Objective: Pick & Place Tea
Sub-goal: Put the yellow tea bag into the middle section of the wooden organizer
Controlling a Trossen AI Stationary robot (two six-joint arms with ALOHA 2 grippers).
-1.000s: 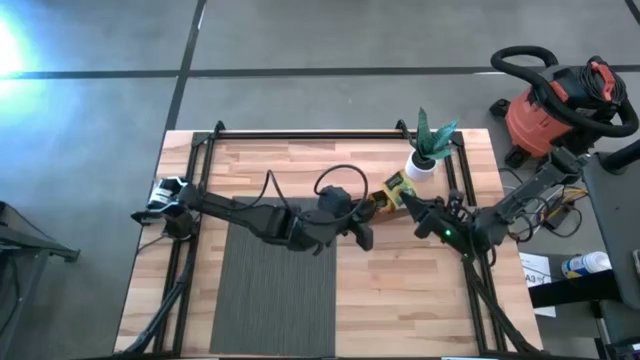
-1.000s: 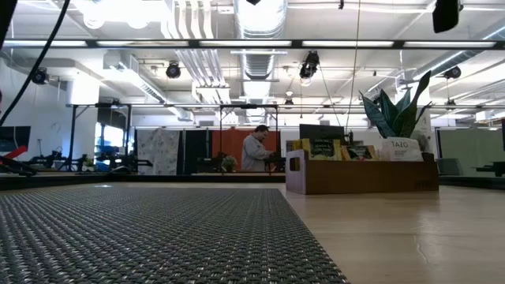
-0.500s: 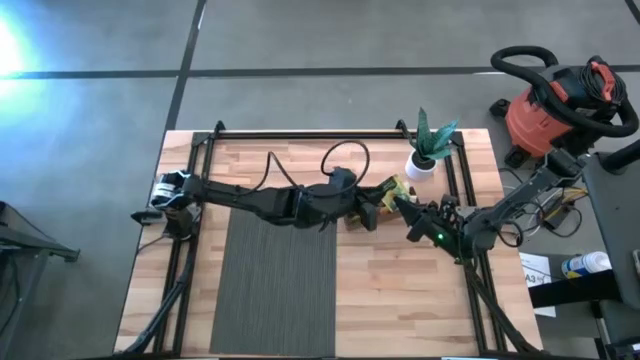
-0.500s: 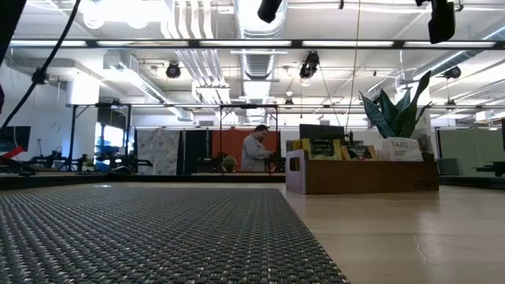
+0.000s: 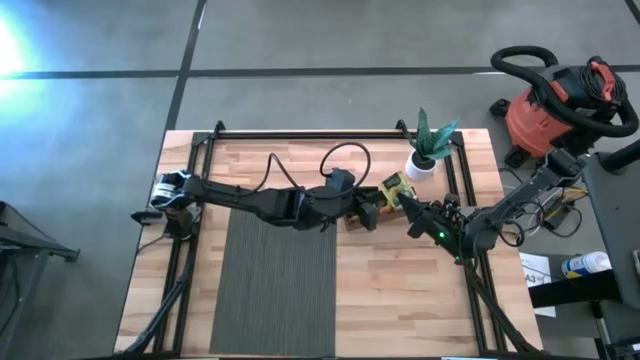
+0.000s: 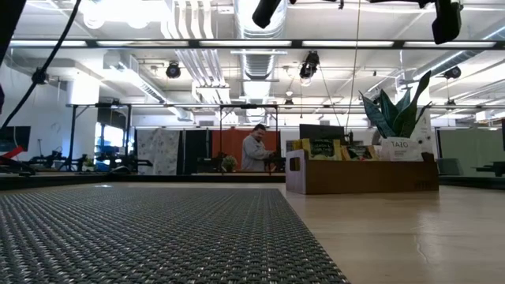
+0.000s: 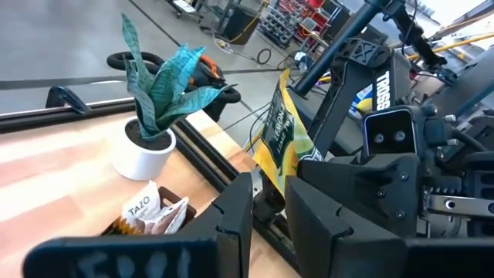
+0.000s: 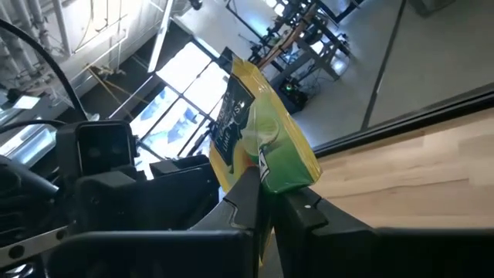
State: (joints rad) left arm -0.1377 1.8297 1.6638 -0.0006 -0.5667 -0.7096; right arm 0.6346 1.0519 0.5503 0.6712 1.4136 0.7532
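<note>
Both arms are meeting closer together than a second ago, above the table's far right part. Item, left gripper (image 5: 372,208): fingers parted, straddling a yellow-green tea sachet (image 7: 282,137); whether it is gripping yet, we cannot tell. Item, right gripper (image 5: 408,212): clenched on that sachet (held in the air, edge upward), near the wooden tray (image 6: 359,177) and the potted plant (image 5: 426,150). We are judging this a handover step; next, one gripper should be letting go before the other carries the sachet off.
</note>
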